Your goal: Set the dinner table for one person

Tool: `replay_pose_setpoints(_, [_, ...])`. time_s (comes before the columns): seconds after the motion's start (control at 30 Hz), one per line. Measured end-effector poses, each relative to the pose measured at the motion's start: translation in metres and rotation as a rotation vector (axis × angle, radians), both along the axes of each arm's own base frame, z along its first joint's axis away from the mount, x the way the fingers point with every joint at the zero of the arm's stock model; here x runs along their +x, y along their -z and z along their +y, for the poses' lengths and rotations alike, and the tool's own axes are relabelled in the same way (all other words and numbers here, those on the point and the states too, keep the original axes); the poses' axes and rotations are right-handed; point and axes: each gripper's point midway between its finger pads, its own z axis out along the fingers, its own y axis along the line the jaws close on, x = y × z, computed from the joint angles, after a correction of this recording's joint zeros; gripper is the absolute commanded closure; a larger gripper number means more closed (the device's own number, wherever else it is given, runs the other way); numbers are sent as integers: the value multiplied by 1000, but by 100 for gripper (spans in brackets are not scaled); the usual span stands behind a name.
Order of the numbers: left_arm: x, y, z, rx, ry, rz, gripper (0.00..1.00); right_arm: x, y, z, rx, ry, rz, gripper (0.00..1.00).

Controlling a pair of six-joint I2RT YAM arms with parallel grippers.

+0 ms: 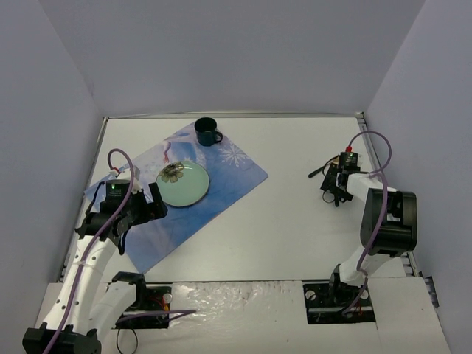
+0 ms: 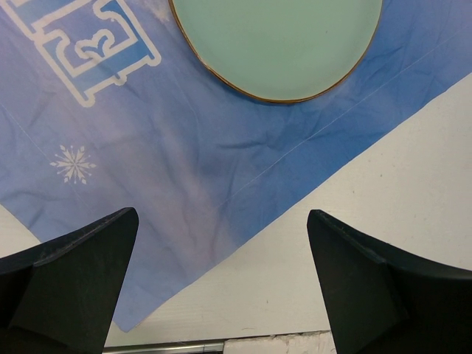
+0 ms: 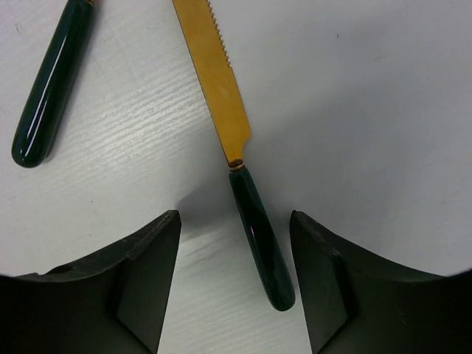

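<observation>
The right tool (image 3: 232,221) straddles the knife (image 3: 234,151) handle, jaws parted, touching nothing, likely poised to pinch it off the tabletop (image 3: 369,110) directly beneath. The left tool (image 2: 223,215), spread wide and empty, hovers over one placemat (image 2: 184,169), one plate (image 2: 276,44) ahead of it; also one mug (image 1: 207,132) and a second green handle (image 3: 51,81)

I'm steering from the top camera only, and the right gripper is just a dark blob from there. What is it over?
Observer: A knife with a gold serrated blade and a dark green handle, lying flat on the dinner table.
Operator: Is it gripped?
Observer: No. The handle lies between the fingers of the right gripper, with a gap on each side.
Operator: Anything else close by?
Observer: A second green handle lies apart from the knife, at the upper left of the right wrist view.
</observation>
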Motion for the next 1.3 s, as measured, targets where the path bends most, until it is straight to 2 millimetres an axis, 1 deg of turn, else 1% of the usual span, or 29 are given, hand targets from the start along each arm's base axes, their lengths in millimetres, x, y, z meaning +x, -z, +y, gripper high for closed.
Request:
replay_pose_setpoints(0.07, [0,0,-1,-4,4,0,3,-4,0,1,1,-7,3,56])
replay_pose_setpoints(0.17, [0,-1,-2,-10,9,-1,3,-9,1,2,-2,-17,10,71])
replay_pose_setpoints(0.33, [0,-1,-5,-21,20,-2,3,-22,1,3,-5,-28,37,86])
replay_pose_setpoints(0.4, [0,-1,-6,-24,23,-2,3,-24,1,2,-9,-31,42,91])
replay_pose_setpoints(0.47, [-1,-1,-6,-25,24,-2,3,-25,1,1,-16,-35,48,98])
replay_pose_setpoints(0.5, [-1,-1,-6,-25,24,-2,3,-26,1,1,-18,-36,50,100])
replay_pose_setpoints(0.63, [-1,-2,-7,-29,27,-2,3,-30,-5,2,-33,-40,44,100])
replay_pose_setpoints(0.73, [-1,-2,-7,-31,29,-2,3,-31,-26,5,-62,-47,0,100])
replay_pose_setpoints(0.8, [-1,-2,-7,-31,30,-2,3,-27,-43,11,-91,-69,-46,100])
replay_pose_setpoints(0.87, [-1,-2,-7,-31,30,-3,3,-21,-62,28,-108,-121,-101,100])
replay_pose_setpoints(0.93, [-1,-2,-8,-32,30,-3,3,-11,-81,51,-118,-195,-152,100])
replay_pose_setpoints(1.0, [-1,-2,-8,-33,31,-2,3,1,-100,79,-130,-293,-198,100])
replay_pose_setpoints(1.1, [-1,-2,-8,-33,31,-3,3,15,-123,130,-136,-457,-263,100])
replay_pose_setpoints(1.13, [-1,-2,-8,-33,32,-3,3,16,-126,146,-137,-512,-271,100])
replay_pose_setpoints(1.2, [-1,-2,-8,-33,32,-3,3,22,-130,169,-146,-595,-285,100])
replay_pose_setpoints(1.3, [-1,-2,-7,-32,30,-3,3,28,-125,205,-155,-729,-277,100])
